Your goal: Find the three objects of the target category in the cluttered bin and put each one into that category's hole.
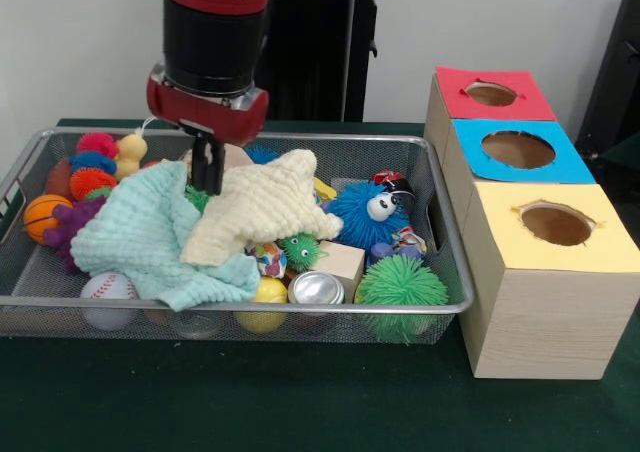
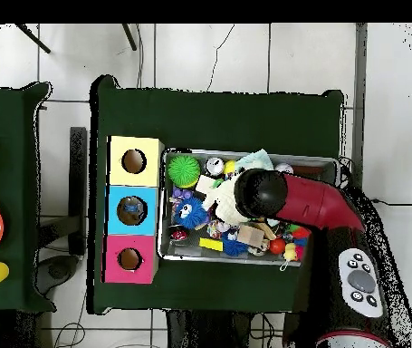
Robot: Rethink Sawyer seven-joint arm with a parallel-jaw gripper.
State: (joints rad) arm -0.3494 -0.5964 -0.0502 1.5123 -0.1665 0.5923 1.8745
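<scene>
Gripper [image 1: 208, 172] low in the wire bin [image 1: 300, 322], at the two cloths.

At the bin's front wall lie a baseball [image 1: 107, 288], a yellow ball [image 1: 262, 294], a silver can top [image 1: 316, 288] and a green spiky ball [image 1: 401, 290]. Behind them a mint green cloth [image 1: 140, 234] and a cream cloth [image 1: 262, 207] cover the middle of the bin, the cream one partly over the green one. The jaws look together, their dark tips at the gap between both cloths; I cannot tell if they pinch any cloth. A blue fuzzy toy with eyes [image 1: 365, 212] sits toward the bin's right wall, a small basketball [image 1: 45, 215] at the left wall. Beside the bin on the bench [image 1: 300, 402] stand three boxes with holes: yellow [image 1: 545, 222], blue [image 1: 518, 150], red [image 1: 490, 94].
</scene>
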